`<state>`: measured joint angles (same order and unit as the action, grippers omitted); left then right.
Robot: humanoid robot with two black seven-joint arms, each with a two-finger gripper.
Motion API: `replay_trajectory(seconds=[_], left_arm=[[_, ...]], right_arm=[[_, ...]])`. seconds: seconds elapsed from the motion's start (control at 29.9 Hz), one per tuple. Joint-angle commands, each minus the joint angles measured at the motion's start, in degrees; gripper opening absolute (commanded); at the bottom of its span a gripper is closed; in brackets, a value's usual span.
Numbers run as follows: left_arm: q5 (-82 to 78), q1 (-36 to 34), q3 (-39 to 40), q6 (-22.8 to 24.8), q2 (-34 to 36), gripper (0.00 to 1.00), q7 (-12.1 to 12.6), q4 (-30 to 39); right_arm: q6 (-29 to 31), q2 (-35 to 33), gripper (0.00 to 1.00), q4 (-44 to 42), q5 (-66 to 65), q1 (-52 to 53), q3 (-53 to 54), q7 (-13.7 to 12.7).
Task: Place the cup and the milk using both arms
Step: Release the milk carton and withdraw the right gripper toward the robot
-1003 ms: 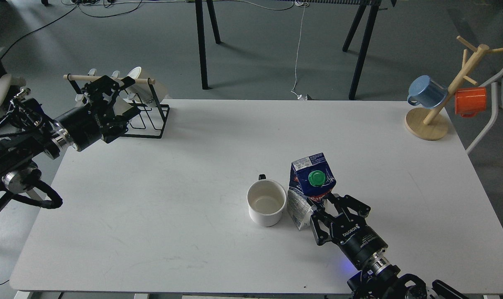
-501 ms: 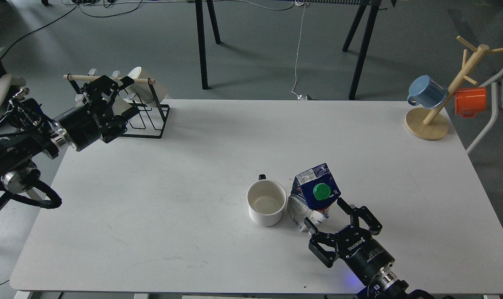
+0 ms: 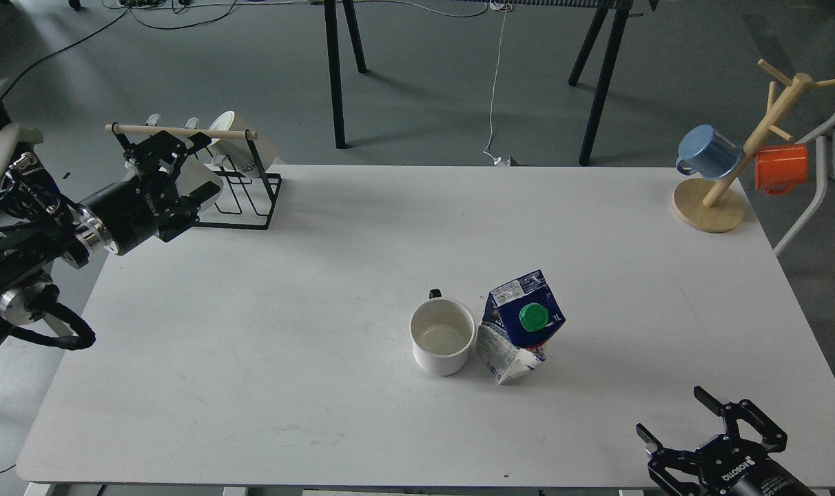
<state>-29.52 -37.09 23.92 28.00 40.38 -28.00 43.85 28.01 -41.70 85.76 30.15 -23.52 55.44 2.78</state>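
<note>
Near the middle of the smooth white rectangular table (image 3: 252,331) stand one plain white ceramic cup (image 3: 442,338) with a small dark handle and, just beside it, one crumpled dark-blue and white milk carton (image 3: 519,329) with a round green cap. At the near right edge, the black right gripper (image 3: 708,425) is spread wide, empty, well apart from both. Far left, the left gripper (image 3: 162,150) overlaps a black wire rack (image 3: 242,196); its fingers cannot be told apart. A wooden mug tree (image 3: 734,165) carries one blue and one orange mug. Grey floor lies beyond.
</note>
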Motion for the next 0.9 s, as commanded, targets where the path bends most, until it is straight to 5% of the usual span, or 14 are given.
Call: replay_trajectory(seconds=[0.0, 0.23, 0.5, 0.87], left_arm=[[0.1, 0.0, 0.2, 0.0, 0.0, 0.93, 0.0, -0.1], [0.9, 2.5, 0.5, 0.0, 0.3, 0.93, 0.0, -0.2], [1.2, 3.7, 2.6, 0.0, 2.1, 0.93, 0.0, -0.2], [1.5, 3.3, 7.1, 0.0, 3.7, 0.93, 0.0, 0.0]], right_arm=[[0.0, -1.2, 1.00, -3.3, 0.2, -2.4, 11.8, 1.2], [0.0, -1.5, 1.00, -10.5, -0.1, 9.9, 21.5, 0.7], [0.0, -2.4, 1.00, -22.6, -0.1, 33.0, 7.9, 0.7], [0.0, -1.8, 1.00, -25.6, -0.2, 35.7, 5.3, 0.9]])
